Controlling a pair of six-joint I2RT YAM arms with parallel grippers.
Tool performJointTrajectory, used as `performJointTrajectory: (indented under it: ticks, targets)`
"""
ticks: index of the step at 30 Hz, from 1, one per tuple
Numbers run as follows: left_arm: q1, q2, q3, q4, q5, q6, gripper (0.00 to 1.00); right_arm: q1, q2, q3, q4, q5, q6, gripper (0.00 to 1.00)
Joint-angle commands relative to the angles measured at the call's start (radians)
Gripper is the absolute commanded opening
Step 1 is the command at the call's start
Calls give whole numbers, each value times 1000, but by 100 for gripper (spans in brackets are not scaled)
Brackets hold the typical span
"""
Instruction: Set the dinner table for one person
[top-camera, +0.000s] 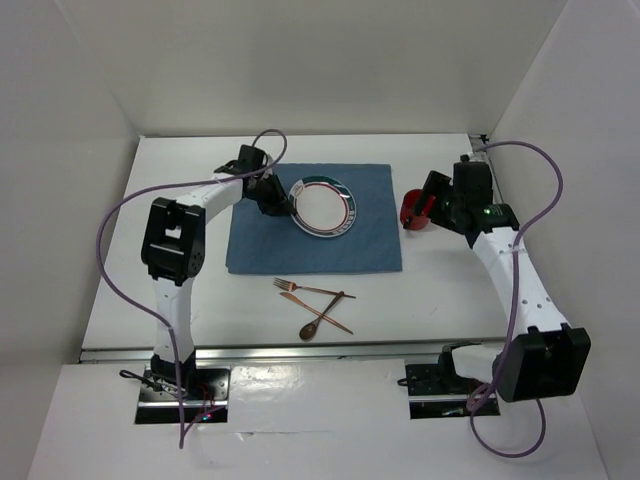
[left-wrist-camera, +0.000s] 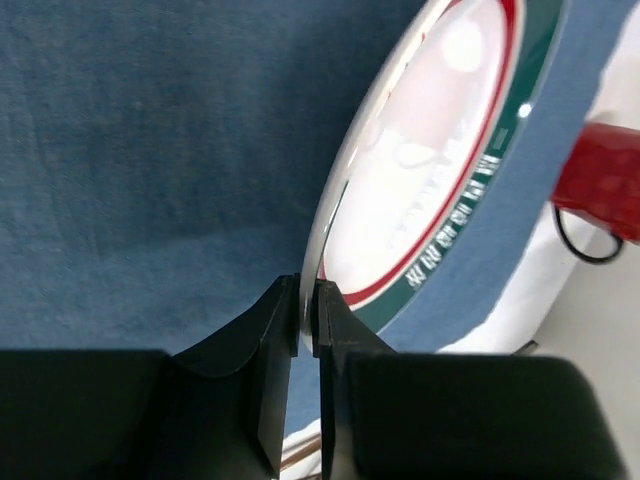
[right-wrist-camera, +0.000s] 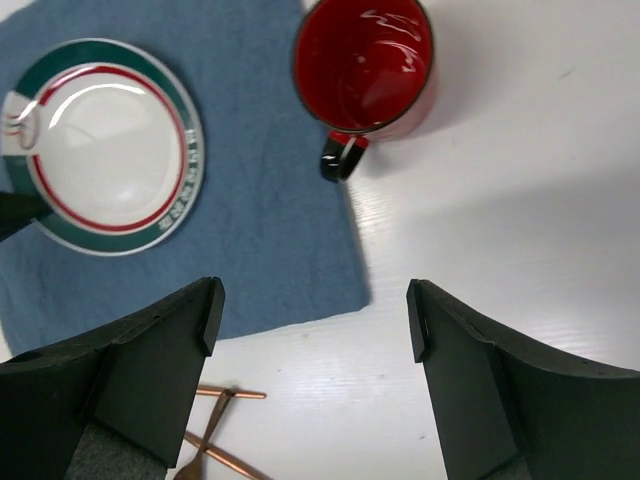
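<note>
The dinner table (top-camera: 450, 290) is a plain white top filling the space between white walls, with a metal rail along its near edge where the two arms are fixed. A blue placemat (top-camera: 316, 220) lies flat near the middle of it, closer to the far edge than to the near one. On the placemat sits a white plate (top-camera: 324, 207) with a green band and a thin red ring. The left gripper (top-camera: 275, 196) reaches in from the left side and has its two fingers (left-wrist-camera: 277, 330) pinched almost together on the plate's left rim, one finger above and one below. Whether that rim is raised off the cloth cannot be told. A red mug (top-camera: 413, 213) stands upright on the bare tabletop just beside the placemat's right edge, its dark handle turned toward the near edge. The right gripper (right-wrist-camera: 315, 320) hangs above the table by the mug, its fingers spread wide apart and holding nothing. Between the placemat and the near edge, three copper-coloured pieces of cutlery lie crossed over one another on the white surface: a fork (top-camera: 300, 289), a spoon (top-camera: 320, 320) with its bowl toward the near edge, and a third slim piece (top-camera: 318, 314) too small to identify.
</note>
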Motion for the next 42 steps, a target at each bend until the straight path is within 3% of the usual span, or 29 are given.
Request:
performJointTrajectory:
  ticks: [1, 2, 3, 7, 9, 23, 27, 28, 32, 36, 42]
  targets:
    - [-8, 19, 66, -88, -33, 67, 26, -30, 77, 42, -16, 0, -7, 86]
    - [-18, 20, 78, -110, -63, 67, 43, -43, 132, 69, -16, 12, -7, 86]
    - [-18, 10, 78, -127, -110, 78, 53, -53, 157, 79, -28, 22, 7, 86]
    - [-28, -49, 53, -167, -170, 96, 80, -80, 254, 108, 11, 51, 44, 84]
    - [-28, -94, 53, -202, -182, 96, 88, -112, 309, 117, 39, 51, 56, 82]
    - [-46, -408, 17, -298, -226, 150, 86, -167, 527, 174, 194, 0, 102, 67]
    - [-46, -464, -22, -307, -216, 150, 86, -167, 577, 197, 194, 0, 111, 44]
    - [-46, -464, -33, -316, -216, 150, 85, -167, 578, 197, 194, 0, 111, 26]
    - [-55, -520, -43, -339, -227, 159, 85, -167, 524, 206, 194, 49, 108, 0]
    - [-74, -560, -106, -348, -259, 161, 85, -106, 490, 298, 186, 88, 43, 0]
    - [-103, -654, -245, -357, -313, 127, 85, 11, 628, 568, 80, 151, -13, 0]
